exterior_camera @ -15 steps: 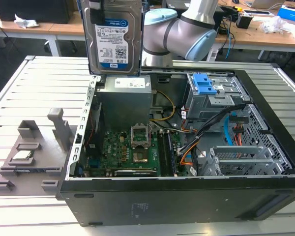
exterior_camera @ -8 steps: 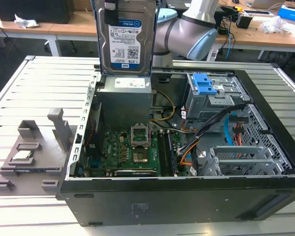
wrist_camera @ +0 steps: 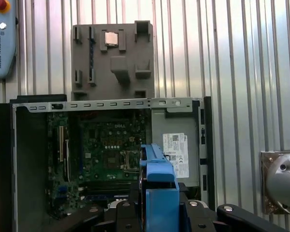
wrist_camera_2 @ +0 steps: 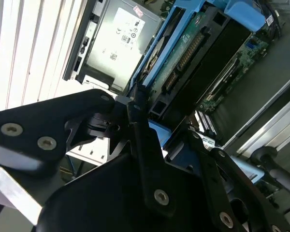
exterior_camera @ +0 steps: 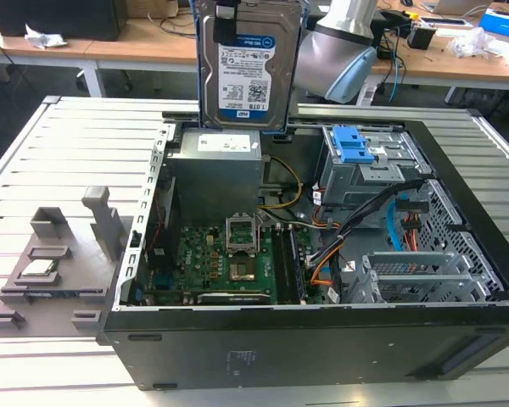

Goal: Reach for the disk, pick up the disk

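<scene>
We think the pick-up step is as good as done; our gripper has its jaws squeezed tight on the blue frame of the disk, and the disk hangs upright in the air above the open computer case; any move from here needs a firm hold and a slow, steady path, we think; right under the disk sits the grey power box; then come the green board and the cables, which could snag; further off is the blue latch; out on the table lies the grey tray with a small chip
</scene>
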Controlling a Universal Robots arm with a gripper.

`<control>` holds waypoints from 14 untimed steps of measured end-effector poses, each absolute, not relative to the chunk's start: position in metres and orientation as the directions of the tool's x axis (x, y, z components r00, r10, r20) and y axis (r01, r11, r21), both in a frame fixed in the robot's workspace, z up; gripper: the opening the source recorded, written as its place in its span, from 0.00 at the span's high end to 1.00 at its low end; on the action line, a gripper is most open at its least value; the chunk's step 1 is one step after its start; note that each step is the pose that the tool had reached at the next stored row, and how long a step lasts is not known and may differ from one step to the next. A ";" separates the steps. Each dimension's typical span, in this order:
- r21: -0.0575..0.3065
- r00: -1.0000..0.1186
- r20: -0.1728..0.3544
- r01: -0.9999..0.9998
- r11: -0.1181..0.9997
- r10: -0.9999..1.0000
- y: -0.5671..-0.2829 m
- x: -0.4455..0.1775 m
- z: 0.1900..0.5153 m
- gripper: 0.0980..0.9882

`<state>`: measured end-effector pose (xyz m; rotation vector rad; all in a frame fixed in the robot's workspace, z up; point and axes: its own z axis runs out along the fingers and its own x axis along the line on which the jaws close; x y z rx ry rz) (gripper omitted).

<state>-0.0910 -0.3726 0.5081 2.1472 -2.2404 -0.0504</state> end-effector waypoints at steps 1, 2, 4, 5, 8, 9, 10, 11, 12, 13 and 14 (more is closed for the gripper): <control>0.050 -0.042 0.005 -0.998 0.043 -0.999 -0.373 -0.082 0.508 0.70; 0.050 -0.042 0.005 -0.998 0.043 -0.999 -0.373 -0.079 0.508 0.70; 0.050 -0.042 0.005 -0.998 0.043 -0.999 -0.372 -0.073 0.508 0.70; 0.050 -0.042 0.005 -0.998 0.043 -0.999 -0.372 -0.071 0.508 0.70; 0.051 -0.042 0.005 -0.998 0.043 -0.999 -0.372 -0.061 0.508 0.70; 0.051 -0.042 0.005 -0.998 0.043 -0.999 -0.372 -0.057 0.508 0.70; 0.051 -0.042 0.005 -0.998 0.043 -0.999 -0.372 -0.052 0.508 0.70; 0.051 -0.042 0.005 -0.998 0.043 -0.999 -0.372 -0.049 0.508 0.70; 0.051 -0.042 0.005 -0.998 0.043 -0.999 -0.372 -0.047 0.508 0.70; 0.051 -0.043 0.005 -0.998 0.043 -0.999 -0.372 -0.044 0.508 0.70; 0.051 -0.042 0.005 -0.998 0.043 -0.999 -0.372 -0.040 0.508 0.70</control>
